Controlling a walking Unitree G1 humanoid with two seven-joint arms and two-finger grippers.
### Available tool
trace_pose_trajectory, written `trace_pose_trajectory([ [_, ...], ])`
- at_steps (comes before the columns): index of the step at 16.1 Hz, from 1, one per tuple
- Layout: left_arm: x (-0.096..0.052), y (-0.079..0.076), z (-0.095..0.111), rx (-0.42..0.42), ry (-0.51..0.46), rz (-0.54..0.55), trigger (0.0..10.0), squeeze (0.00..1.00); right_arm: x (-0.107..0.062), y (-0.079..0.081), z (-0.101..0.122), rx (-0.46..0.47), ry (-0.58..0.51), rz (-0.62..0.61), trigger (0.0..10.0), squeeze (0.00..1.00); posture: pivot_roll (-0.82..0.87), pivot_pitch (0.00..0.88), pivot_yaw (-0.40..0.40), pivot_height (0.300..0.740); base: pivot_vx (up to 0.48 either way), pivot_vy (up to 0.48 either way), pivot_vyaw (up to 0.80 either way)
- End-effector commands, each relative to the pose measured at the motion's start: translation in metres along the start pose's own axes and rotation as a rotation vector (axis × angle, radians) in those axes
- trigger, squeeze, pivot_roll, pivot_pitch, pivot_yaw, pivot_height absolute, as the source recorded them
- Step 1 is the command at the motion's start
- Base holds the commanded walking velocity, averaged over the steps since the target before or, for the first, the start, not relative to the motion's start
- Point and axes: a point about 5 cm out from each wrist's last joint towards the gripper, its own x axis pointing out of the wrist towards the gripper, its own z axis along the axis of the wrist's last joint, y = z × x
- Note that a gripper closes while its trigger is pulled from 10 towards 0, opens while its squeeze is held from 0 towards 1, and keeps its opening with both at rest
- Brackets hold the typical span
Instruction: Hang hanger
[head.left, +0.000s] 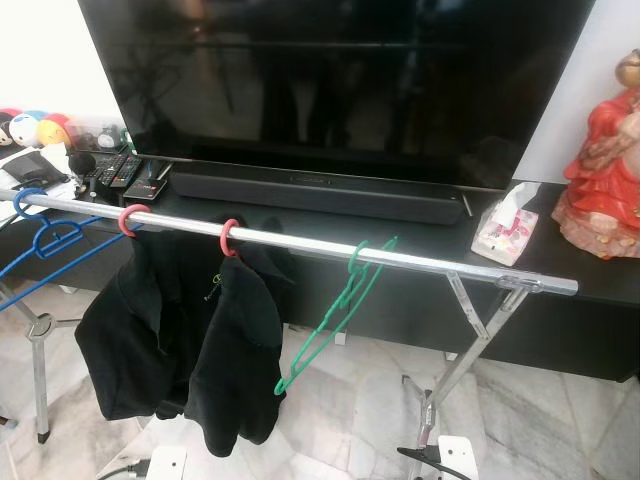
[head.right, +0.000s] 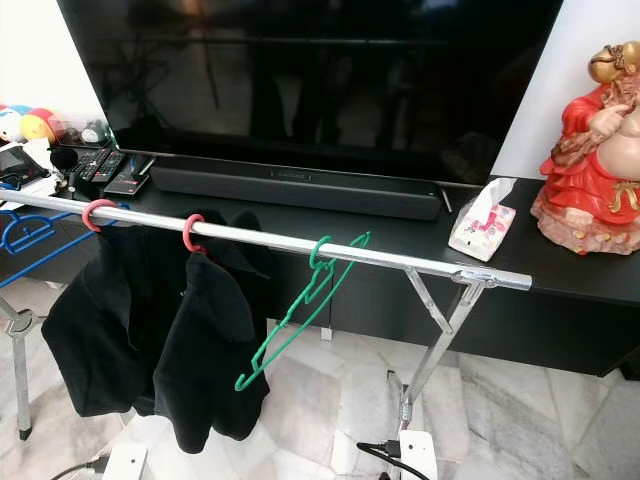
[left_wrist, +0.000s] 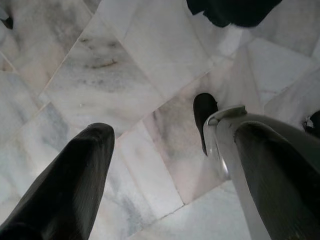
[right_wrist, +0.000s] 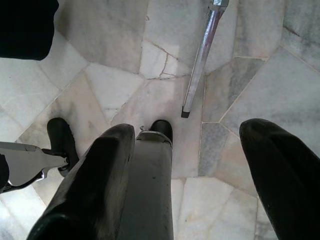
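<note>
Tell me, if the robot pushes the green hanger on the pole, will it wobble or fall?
The green hanger probably swings easily: it hangs tilted by only its hook on the smooth metal rail. It looks thin and bare, so likely light and fairly stiff. A hard sideways shove might slide it along or knock it off.

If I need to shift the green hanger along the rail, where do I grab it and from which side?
Probably grip the green hanger on its thin sloping arm just below the hook, coming from the robot's side of the rail. It hangs bare and tilted, its frame nearly edge-on to the robot, with the black jacket close on its left.
</note>
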Motion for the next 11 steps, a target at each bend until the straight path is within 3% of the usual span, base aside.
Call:
trace_pose_trajectory([
  [1,-0.0001,-0.0022,-0.0014,-0.016,0.003,-0.007,10.0,0.0,0.0,0.0,0.001,0.012,-0.007,0.001,10.0,0.0,-0.12,0.0,-0.009,0.727,0.0,0.0,0.0],
  [11,0.0001,-0.0035,-0.0003,-0.014,0.001,-0.01,10.0,0.0,0.0,0.0,0.0013,0.008,-0.009,0.002,10.0,0.0,-0.12,0.0,-0.006,0.727,0.0,0.0,0.0],
])
